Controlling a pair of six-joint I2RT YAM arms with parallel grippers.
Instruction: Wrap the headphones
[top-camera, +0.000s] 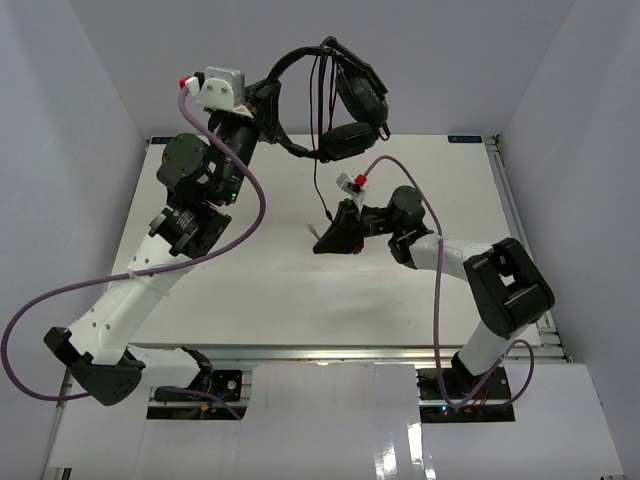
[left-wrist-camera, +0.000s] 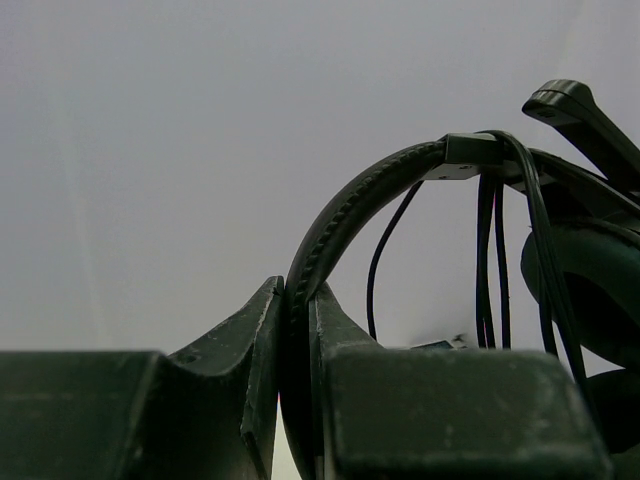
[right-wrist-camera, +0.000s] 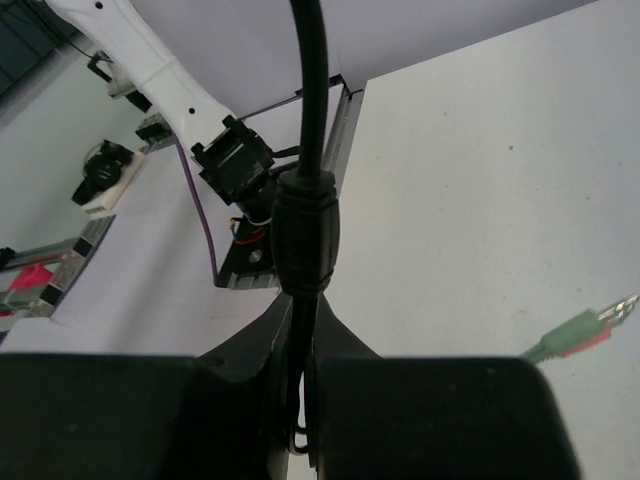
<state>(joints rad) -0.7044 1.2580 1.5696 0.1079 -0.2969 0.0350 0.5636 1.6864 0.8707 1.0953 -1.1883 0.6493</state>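
The black headphones (top-camera: 345, 100) hang in the air above the far side of the table. My left gripper (top-camera: 268, 105) is shut on their padded headband (left-wrist-camera: 350, 210), which arches up out of the jaws (left-wrist-camera: 297, 300). Several turns of the thin black cable (left-wrist-camera: 488, 250) drape over the headband next to an earcup (left-wrist-camera: 590, 290). The cable (top-camera: 318, 190) drops from there to my right gripper (top-camera: 322, 238), low over the table's middle. That gripper (right-wrist-camera: 303, 310) is shut on the cable just below a thick inline piece (right-wrist-camera: 306, 230). The green and pink plugs (right-wrist-camera: 585, 330) dangle above the table.
The white table (top-camera: 300, 290) has a metal rail along its right edge (top-camera: 510, 220) and white walls behind and beside it. Purple arm cables (top-camera: 250, 200) loop beside both arms. The left arm's base (right-wrist-camera: 235, 165) shows in the right wrist view.
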